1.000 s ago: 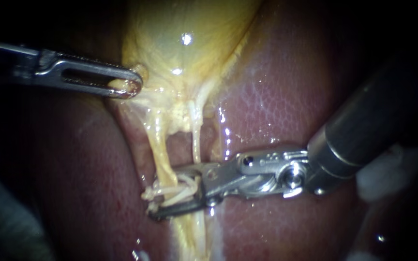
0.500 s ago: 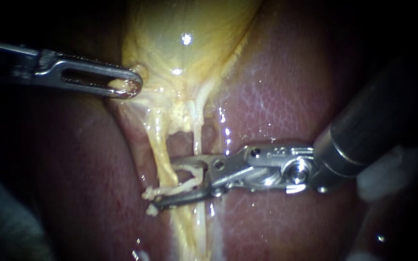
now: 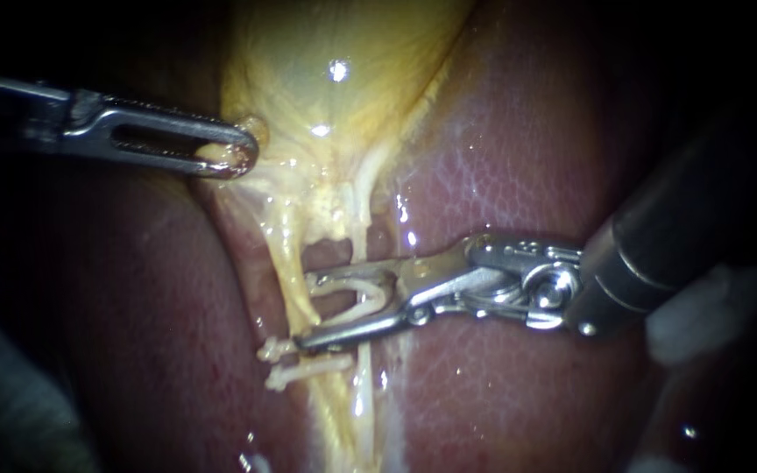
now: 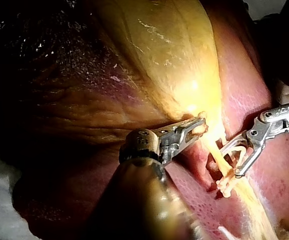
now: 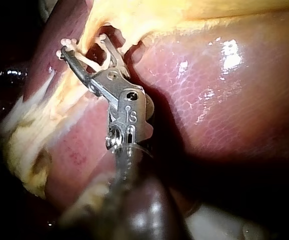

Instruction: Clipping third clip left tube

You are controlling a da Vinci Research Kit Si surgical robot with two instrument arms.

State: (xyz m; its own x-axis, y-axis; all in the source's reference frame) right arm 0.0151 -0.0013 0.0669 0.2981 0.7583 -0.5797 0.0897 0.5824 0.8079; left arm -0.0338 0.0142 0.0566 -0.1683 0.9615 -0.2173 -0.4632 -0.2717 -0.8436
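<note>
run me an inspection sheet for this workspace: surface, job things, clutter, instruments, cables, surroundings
surface: liver, wet and glistening, with the gallbladder lying over it
job's things: left tube carries two white clips low down; the thinner right tube runs beside it, no clip seen on it
clutter: nothing seen
instruments: left instrument, jaws shut on the gallbladder's edge; right instrument, jaws standing apart and gripping a loaded clip, tips at the left tube just above the two clips
cables: nothing seen
surroundings: dark; blurred white material by the right instrument's shaft
</note>
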